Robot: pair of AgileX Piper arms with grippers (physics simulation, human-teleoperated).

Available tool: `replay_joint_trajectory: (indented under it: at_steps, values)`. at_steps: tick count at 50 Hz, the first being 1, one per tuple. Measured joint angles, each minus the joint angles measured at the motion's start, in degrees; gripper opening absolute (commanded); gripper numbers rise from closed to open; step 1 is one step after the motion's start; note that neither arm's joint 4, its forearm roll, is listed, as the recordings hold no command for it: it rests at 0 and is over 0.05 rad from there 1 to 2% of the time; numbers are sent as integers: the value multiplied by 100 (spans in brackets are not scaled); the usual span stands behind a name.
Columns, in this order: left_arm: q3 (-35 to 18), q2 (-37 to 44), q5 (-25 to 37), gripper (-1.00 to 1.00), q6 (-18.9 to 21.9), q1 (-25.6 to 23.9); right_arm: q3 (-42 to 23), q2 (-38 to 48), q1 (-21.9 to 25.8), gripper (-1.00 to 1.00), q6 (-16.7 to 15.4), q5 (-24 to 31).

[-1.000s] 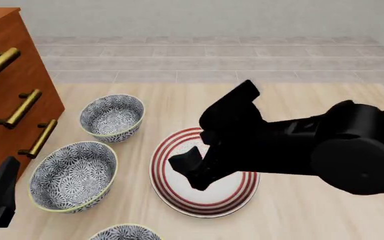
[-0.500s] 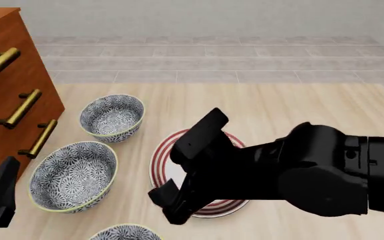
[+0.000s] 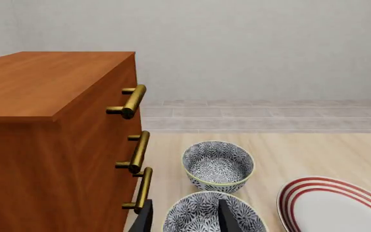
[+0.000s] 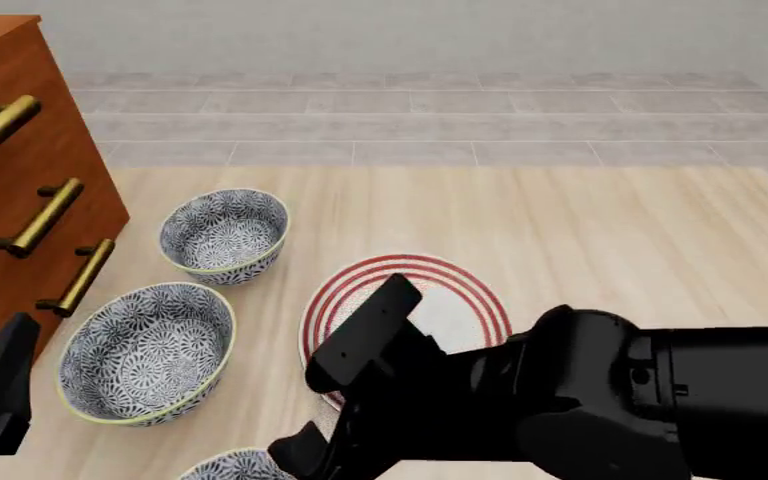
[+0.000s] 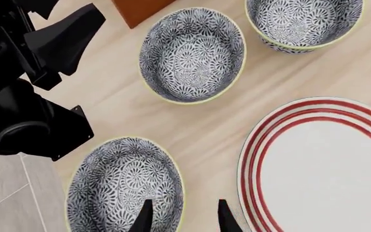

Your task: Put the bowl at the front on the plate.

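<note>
Front bowl: we see the round deep bowl with blue-grey floral pattern and thin yellowish rim (image 5: pixel 124 186) nearest the arms' side of the table; in the front view only a sliver of it (image 4: pixel 231 466) shows at the bottom edge, just left of the right arm.

Right gripper: the black right gripper (image 5: pixel 182 215) hangs over the bowl's plate-side rim, fingers parted; one fingertip (image 5: pixel 144 216) lies over the bowl's inside and the other over the bare wood between bowl and plate. We cannot tell whether either finger touches the rim yet.

Plate: the large flat white plate with three red rings (image 4: pixel 468 298) lies on the light wooden table (image 4: pixel 598 230), just beside the front bowl and to its right; the right arm covers its near half in the front view.

Other bowls: a second patterned bowl (image 4: pixel 145 351) sits left of the plate, a third (image 4: pixel 224 234) beyond it, both apart from the plate.

Left gripper: the left gripper (image 3: pixel 182 217) stays low at the table's left, by the brown wooden drawer chest with brass handles (image 3: pixel 50 145); its two dark fingers stand apart with nothing between them, framing the second bowl in its own view.
</note>
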Motion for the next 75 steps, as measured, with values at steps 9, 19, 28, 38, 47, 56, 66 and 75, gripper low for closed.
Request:
replay_joint_trajectory:
  at_steps: [9,19,28,38,47,56,66,75]
  values:
    - [0,0,0,100,0,0,170,159,140,100,158,-231]
    - [0,0,0,100,0,0,253,341,251,100,288,-389]
    - [0,0,0,100,0,0,303,473,297,100,377,-497]
    - [0,0,0,100,0,0,413,606,368,100,491,-665]
    - [0,0,0,100,0,0,531,697,434,100,599,-837]
    - [0,0,0,100,0,0,656,781,479,100,694,-1009]
    - [0,0,0,100,0,0,748,887,518,100,774,-1169]
    - [0,0,0,100,0,0,819,980,544,100,827,-1307]
